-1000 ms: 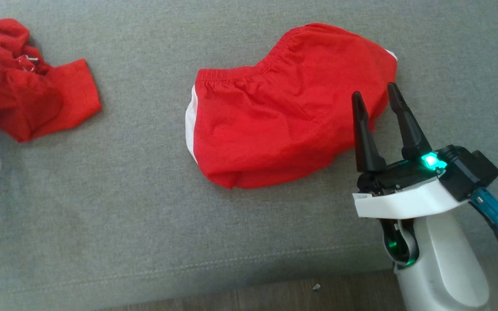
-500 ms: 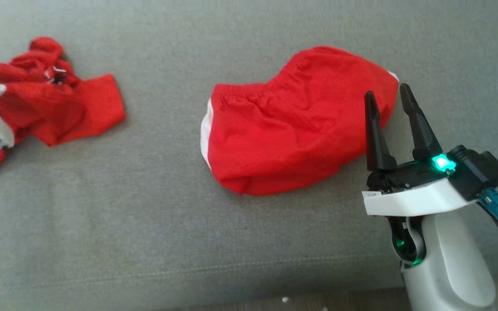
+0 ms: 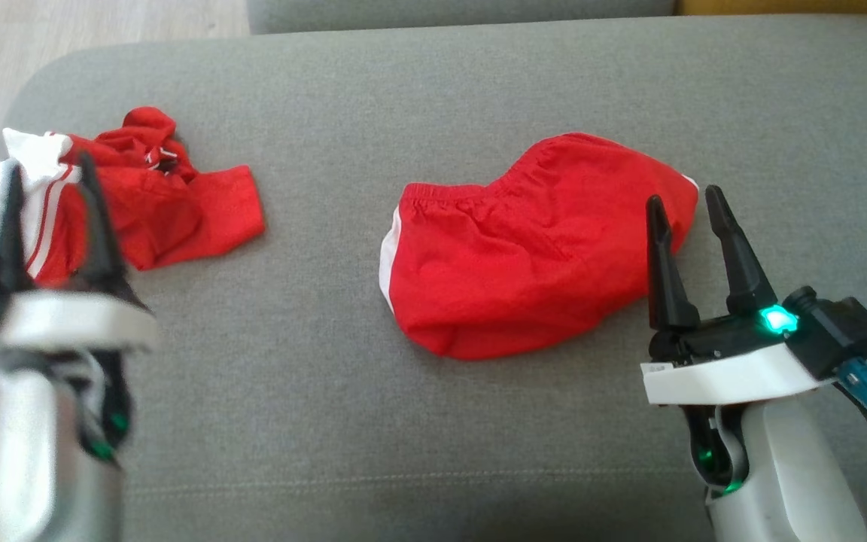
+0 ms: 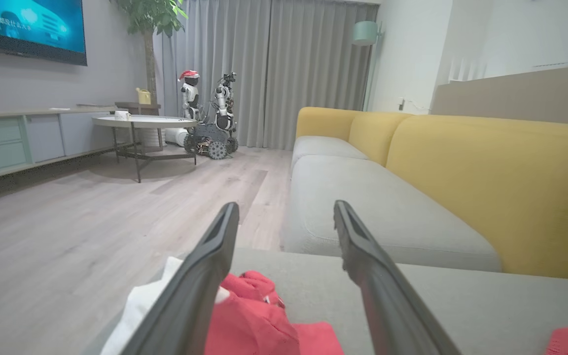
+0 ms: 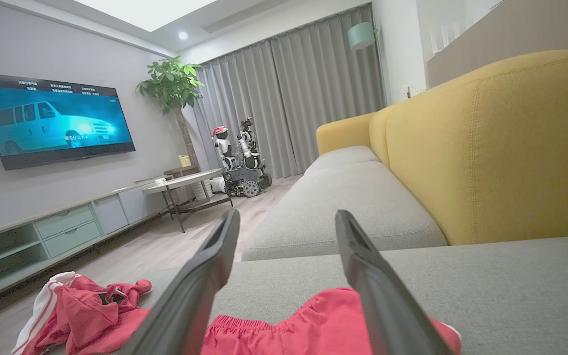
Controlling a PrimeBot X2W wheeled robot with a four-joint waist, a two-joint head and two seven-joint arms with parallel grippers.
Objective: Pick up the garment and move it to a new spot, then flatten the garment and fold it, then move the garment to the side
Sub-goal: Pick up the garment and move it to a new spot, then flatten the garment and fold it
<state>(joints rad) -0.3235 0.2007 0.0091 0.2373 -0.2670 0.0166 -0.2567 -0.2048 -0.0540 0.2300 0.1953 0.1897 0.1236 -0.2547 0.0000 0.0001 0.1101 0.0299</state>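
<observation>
Left fingers [image 3: 95,218], blurred, seem wide by crumpled garment [image 3: 177,214]; right fingers [image 3: 736,252] wide, empty.

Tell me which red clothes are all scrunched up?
The striped red garment on the left, bunched in a heap. The red shorts in the middle lie spread out.

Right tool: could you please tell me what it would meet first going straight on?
Likely nothing near: the right tool points almost level, above the red shorts. Farther on, its line seems to reach the next grey seat cushion; depth unclear.
</observation>
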